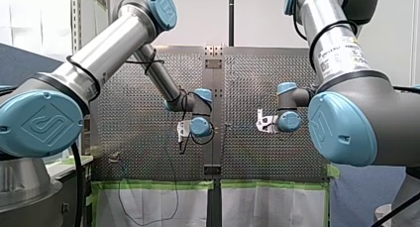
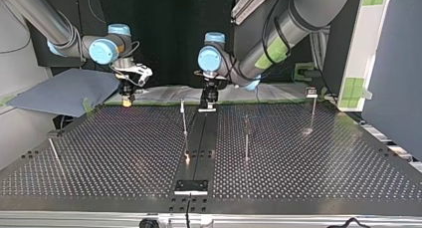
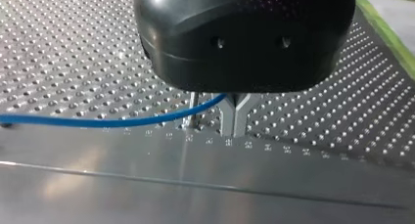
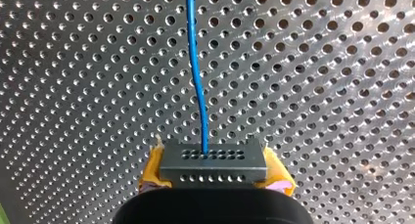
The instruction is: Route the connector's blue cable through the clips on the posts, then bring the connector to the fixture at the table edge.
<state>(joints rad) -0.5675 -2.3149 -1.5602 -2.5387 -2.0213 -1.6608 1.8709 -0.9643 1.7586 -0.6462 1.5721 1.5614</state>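
In the right wrist view my right gripper (image 4: 213,171) is shut on a dark grey connector (image 4: 213,161), its yellow pads (image 4: 152,171) pressing both sides. The blue cable (image 4: 196,77) leaves the connector's face and runs ahead over the perforated table. The left wrist view shows my left gripper (image 3: 235,128) low over the table's centre strip, metal fingers shut on the same blue cable (image 3: 98,121), beside a thin post (image 3: 193,111). At the top view's left is my right gripper (image 2: 128,97); my left gripper (image 2: 208,103) is near the middle.
Thin upright posts (image 2: 184,119) (image 2: 246,138) (image 2: 313,108) stand on the perforated table, and a leaning rod (image 2: 53,151) sits at the top view's left. A black fixture plate (image 2: 190,186) lies at the table's near edge. A grey-blue sheet (image 2: 59,93) lies behind the table.
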